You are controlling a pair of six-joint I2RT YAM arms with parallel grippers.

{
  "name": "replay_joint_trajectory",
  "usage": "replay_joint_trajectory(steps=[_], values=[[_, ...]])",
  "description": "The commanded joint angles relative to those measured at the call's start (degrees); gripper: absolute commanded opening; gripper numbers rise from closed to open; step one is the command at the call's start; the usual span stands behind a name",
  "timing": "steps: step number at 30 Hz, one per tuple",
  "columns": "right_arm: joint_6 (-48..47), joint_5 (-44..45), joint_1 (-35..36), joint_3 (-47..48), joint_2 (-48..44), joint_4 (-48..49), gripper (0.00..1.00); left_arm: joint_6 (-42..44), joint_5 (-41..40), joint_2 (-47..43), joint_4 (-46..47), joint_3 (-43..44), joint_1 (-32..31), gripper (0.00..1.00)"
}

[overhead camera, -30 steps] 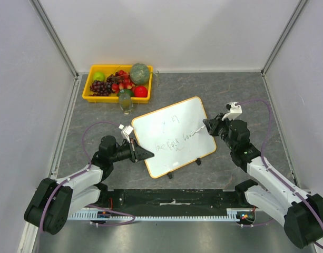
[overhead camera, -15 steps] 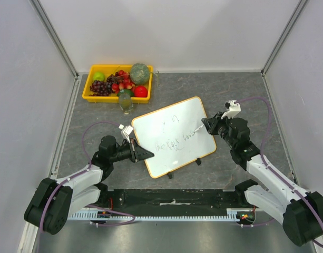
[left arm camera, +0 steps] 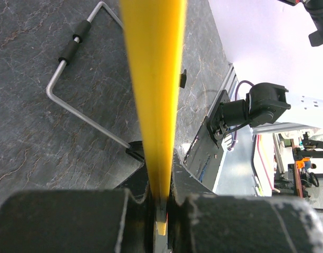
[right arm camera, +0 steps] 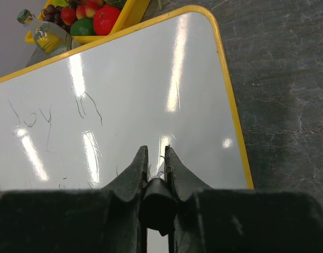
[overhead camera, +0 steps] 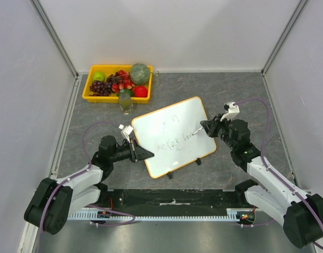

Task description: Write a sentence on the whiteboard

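Observation:
The whiteboard (overhead camera: 172, 124), white with an orange-yellow frame, stands tilted on the grey table in the top view. Its sentence (overhead camera: 174, 141) shows as thin dark words in two lines. My left gripper (overhead camera: 144, 154) is shut on the board's left frame edge (left arm camera: 153, 84). My right gripper (overhead camera: 209, 126) is shut on a marker (right arm camera: 159, 203) whose tip rests on the board near the end of the lower line. The right wrist view shows the board (right arm camera: 124, 89) with "Joy in" (right arm camera: 50, 113) written on it.
A yellow fruit tray (overhead camera: 90, 89) with grapes, apples and a melon stands at the back left. A small glass bottle (overhead camera: 125, 100) stands beside it. The board's wire stand (left arm camera: 77, 84) rests on the table. White walls enclose the workspace.
My right gripper with the marker has shifted slightly along the end of the lower line. The left arm and the board have not moved.

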Motion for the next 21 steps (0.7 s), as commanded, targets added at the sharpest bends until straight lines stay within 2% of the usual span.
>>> replay_joint_trajectory(steps=[1,21], values=[[-1.6,-0.8,0.1,-2.2,-0.6,-3.5,0.00,5.3,-6.7,1.6,-7.4,-0.9,0.6,0.02],[-2.4,6.8,0.0,-2.7,-2.4,-6.3,0.00,5.3,-6.6,1.6,-7.4,-0.9,0.5,0.02]])
